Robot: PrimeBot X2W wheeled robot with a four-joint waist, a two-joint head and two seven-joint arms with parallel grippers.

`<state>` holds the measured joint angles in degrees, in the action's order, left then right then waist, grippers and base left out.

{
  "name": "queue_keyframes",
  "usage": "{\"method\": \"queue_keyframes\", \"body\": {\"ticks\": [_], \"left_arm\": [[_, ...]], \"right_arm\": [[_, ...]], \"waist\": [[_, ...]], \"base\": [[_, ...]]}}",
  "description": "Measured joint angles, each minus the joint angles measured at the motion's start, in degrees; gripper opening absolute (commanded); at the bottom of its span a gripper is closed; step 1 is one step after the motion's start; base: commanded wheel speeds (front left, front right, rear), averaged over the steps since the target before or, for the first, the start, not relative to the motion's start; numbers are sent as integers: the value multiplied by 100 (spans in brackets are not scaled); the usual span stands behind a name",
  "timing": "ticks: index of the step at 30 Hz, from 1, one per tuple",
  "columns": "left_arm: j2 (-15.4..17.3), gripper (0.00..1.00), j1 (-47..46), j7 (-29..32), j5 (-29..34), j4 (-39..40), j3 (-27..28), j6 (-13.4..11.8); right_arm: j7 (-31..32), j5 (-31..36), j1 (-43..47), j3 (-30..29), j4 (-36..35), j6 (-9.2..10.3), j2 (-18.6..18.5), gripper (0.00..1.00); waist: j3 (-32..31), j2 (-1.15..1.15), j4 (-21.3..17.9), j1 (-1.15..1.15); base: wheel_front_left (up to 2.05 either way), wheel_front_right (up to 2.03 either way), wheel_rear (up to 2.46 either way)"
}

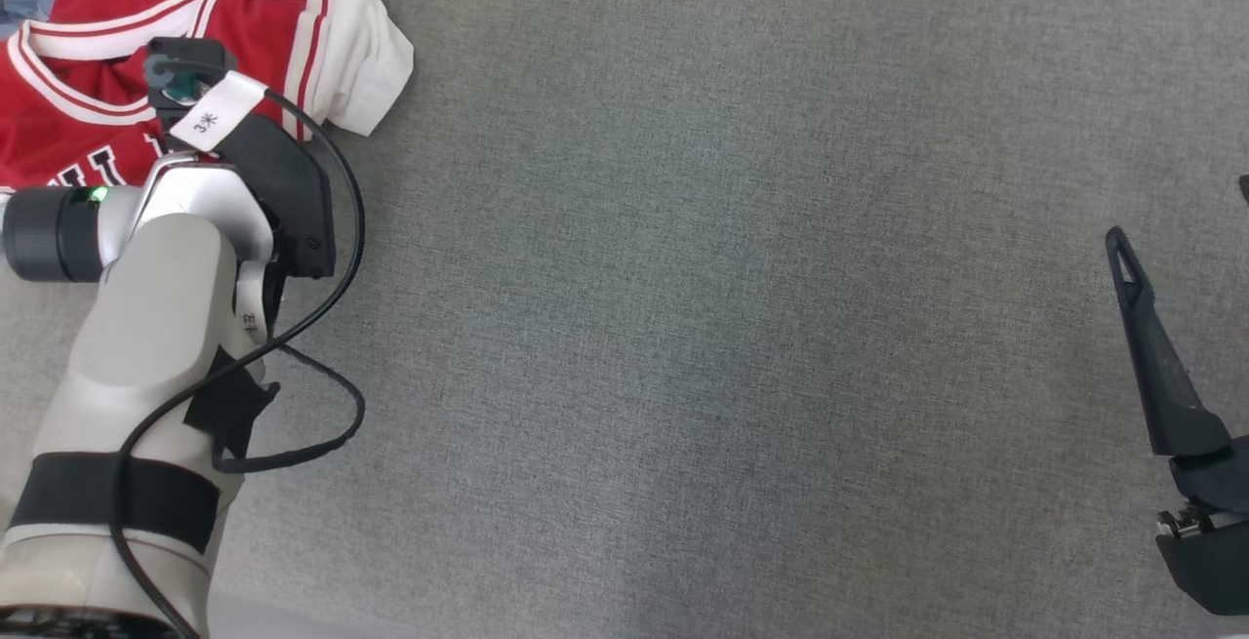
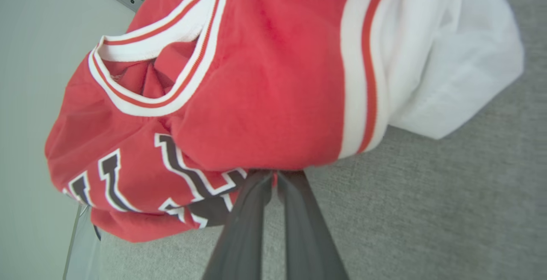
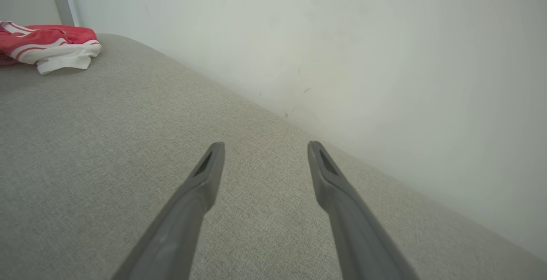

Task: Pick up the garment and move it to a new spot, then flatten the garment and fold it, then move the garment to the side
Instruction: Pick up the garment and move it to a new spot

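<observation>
Head view: crumpled jersey (image 1: 254, 15), long axis left-right, white sleeve (image 1: 363, 63) rightward.

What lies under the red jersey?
The grey fabric surface continues under the red jersey. The left gripper pinches its edge, tips hidden; anything else beneath is covered.

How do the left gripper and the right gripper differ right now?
The left gripper has its fingers drawn nearly together; the right gripper has them wide apart. The left gripper's tips meet the lower edge of the red garment and appear to pinch it; the right gripper holds nothing, above the grey surface. The left gripper is at the garment; the right gripper is far from it. Both have long dark fingers.
</observation>
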<state>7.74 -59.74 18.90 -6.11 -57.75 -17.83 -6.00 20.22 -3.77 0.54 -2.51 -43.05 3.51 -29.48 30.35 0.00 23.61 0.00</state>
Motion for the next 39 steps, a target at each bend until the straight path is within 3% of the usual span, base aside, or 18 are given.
{"method": "queue_keyframes", "body": {"ticks": [8,27,35,39], "left_arm": [[-401,0,-184,-491,-279,-74,116,-1],[-512,0,-411,-1162,-140,-179,-153,7],[-570,0,-115,-1198,-175,-260,-350,307],[-603,0,12,-1198,-204,-170,-497,508]], "right_arm": [[-116,-212,-115,114,404,7,163,100],[-950,-616,-554,772,1705,59,993,100],[-1225,-678,-580,1205,2060,59,1368,100],[-1298,-678,-480,1249,2046,63,1424,100]], "waist": [[-279,0,97,0],[-1638,0,32,-1],[-2291,-1,-328,-2],[-2484,-1,-736,-2]], "base": [[0,0,0],[0,0,0],[0,0,0],[0,0,0]]}}
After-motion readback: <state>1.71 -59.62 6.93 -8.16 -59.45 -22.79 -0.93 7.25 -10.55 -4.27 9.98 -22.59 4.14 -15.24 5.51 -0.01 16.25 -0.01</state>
